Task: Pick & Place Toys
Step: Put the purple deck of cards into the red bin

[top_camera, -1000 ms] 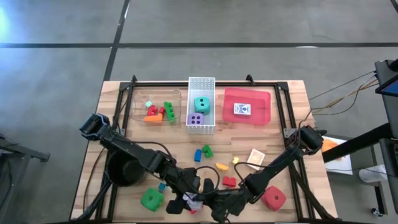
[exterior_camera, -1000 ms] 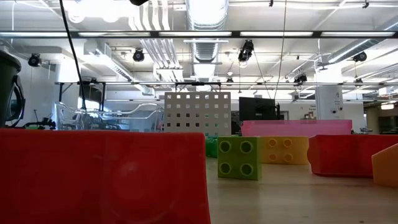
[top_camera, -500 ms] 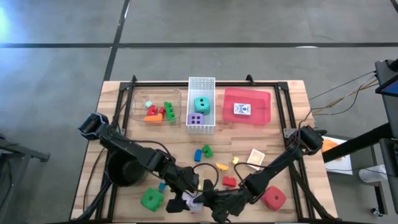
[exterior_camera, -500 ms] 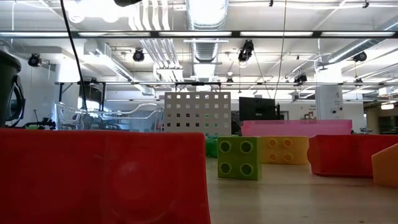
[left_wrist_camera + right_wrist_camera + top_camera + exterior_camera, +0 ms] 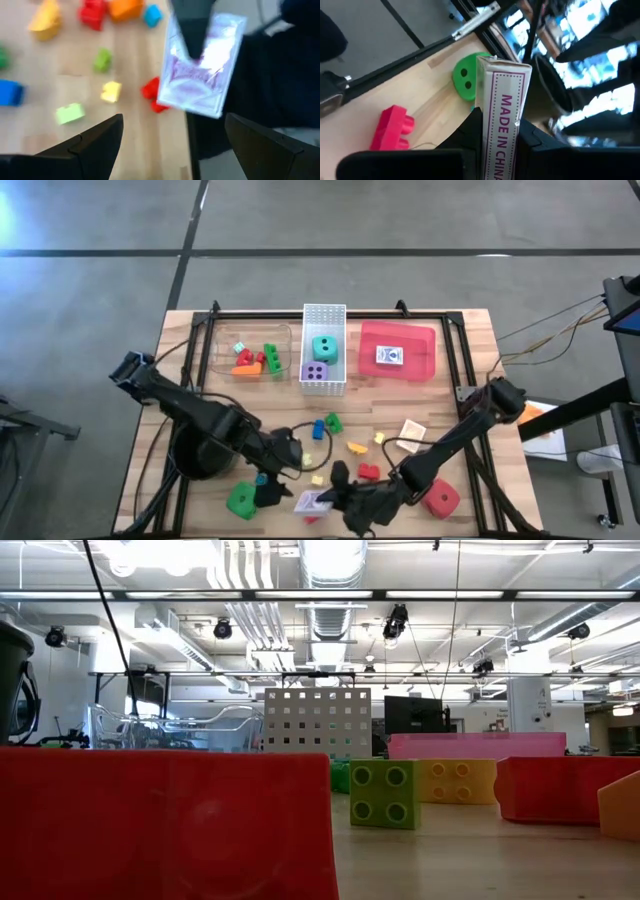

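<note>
White perforated basket [image 5: 323,320] holds two dice, teal [image 5: 323,347] and purple [image 5: 315,372]; the red tray [image 5: 397,333] holds one card pack [image 5: 389,357]. Left wrist view: the left gripper [image 5: 170,137] gapes, empty. Right wrist view: the right gripper [image 5: 497,131] clamps a purple card pack [image 5: 503,115] above the tabletop's [image 5: 435,107] near edge.

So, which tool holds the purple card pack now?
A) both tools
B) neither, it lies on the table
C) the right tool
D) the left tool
C: the right tool is shut on the card pack, while the left tool stands open and apart from it.
</note>
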{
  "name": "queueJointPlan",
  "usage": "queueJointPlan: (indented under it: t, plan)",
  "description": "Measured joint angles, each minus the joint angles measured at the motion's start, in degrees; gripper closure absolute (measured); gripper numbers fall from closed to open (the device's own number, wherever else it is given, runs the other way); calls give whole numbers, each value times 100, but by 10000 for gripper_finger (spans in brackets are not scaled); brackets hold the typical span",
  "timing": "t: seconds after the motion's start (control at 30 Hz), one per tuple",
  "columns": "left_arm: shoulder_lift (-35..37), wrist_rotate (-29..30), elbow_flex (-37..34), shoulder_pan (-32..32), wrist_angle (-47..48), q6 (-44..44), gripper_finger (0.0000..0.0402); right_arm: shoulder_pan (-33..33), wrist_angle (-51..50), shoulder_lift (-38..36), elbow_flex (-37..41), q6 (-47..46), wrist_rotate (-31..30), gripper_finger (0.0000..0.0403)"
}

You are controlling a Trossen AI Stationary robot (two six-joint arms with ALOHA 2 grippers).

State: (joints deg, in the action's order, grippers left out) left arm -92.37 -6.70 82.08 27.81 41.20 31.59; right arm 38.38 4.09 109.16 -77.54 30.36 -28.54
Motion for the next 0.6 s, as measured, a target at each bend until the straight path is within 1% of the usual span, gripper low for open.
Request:
queueJointPlan:
  t: [0.1, 0.23, 0.3, 0.4, 0.5, 0.6]
  plan:
    - [200, 464, 0, 0, 209, 188, 51, -36, -514, -359, 40, -676, -107, 360]
    - [406, 881, 0, 0, 287, 193, 51, -117, -1325, -919, 229, -1552, -642, 360]
    - [497, 971, 0, 0, 289, 189, 51, -199, -1877, -1206, 321, -2125, -764, 360]
    - [563, 1031, 0, 0, 325, 185, 51, -370, -2552, -1679, 457, -2996, -769, 360]
    - [596, 1168, -2, -33, 368, 189, 51, -590, -2858, -2154, 698, -3649, -773, 360]
    - [596, 1192, -2, -50, 390, 297, 51, -815, -2985, -2571, 1028, -3969, -823, 360]
